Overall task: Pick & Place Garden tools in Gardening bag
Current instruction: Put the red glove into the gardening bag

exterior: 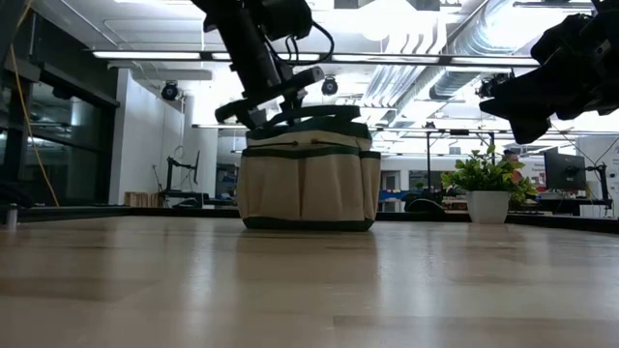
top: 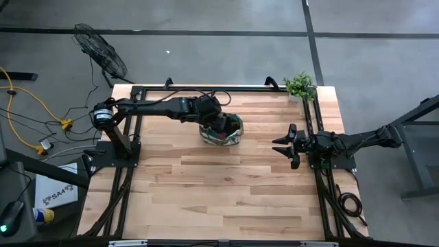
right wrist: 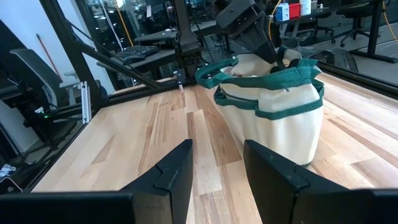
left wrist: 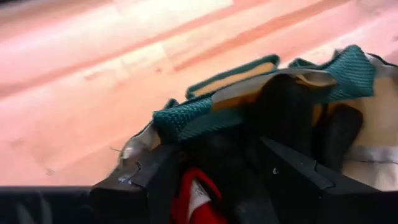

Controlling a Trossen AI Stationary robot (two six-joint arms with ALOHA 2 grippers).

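The gardening bag stands upright on its base at the table's far middle, tan with green trim and loop handles. My left gripper hovers over the bag's mouth, slanting down into it, open. A black-and-red glove lies between its fingers, inside the bag, and other dark things stick up beside it. My right gripper waits open at the table's right side, pointing level toward the bag, with nothing between its fingers. My left gripper has its two fingers on either side of the glove's red part in the bag's mouth, coming from above on a slant. I cannot tell whether they touch the glove.
A green potted plant stands at the far right corner, seen also in the low view. Black frame rails run along the table's left, right and far sides. Bare wood stretches from the bag to the near edge.
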